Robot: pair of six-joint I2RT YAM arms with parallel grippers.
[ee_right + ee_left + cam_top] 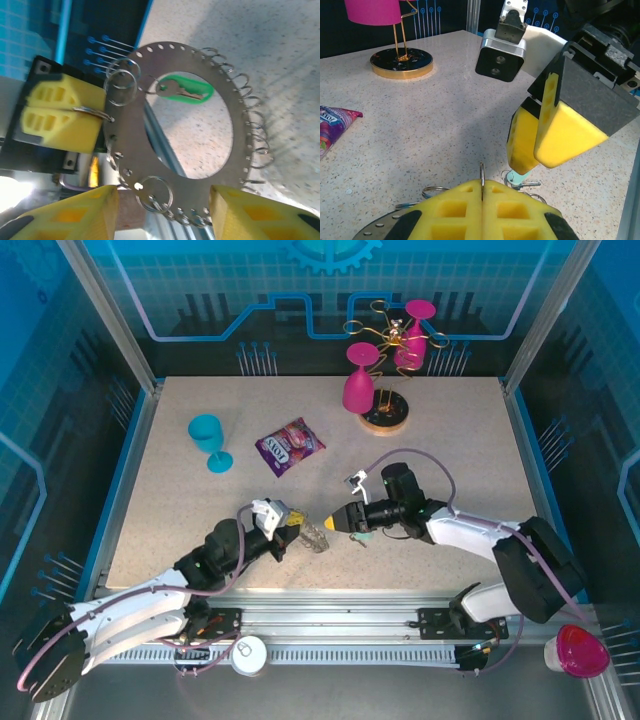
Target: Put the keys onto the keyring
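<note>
Slippage worries us: left pincer (481,194) pinches shut on one wire loop (94,113) of the keyring (235,117), green key (186,91) hanging from it above the worktop (180,520); right pincer (338,522) gapes empty, and its nudge could twist everything loose.

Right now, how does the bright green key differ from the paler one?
Colour: the bright green key has a vivid green head, while the pale key has a washed-out mint one.
Place: the bright green key hangs from a small loop on the keyring. The pale key lies on the table, apparently not on the ring yet.
Shared: both are small keys with coloured heads.
</note>
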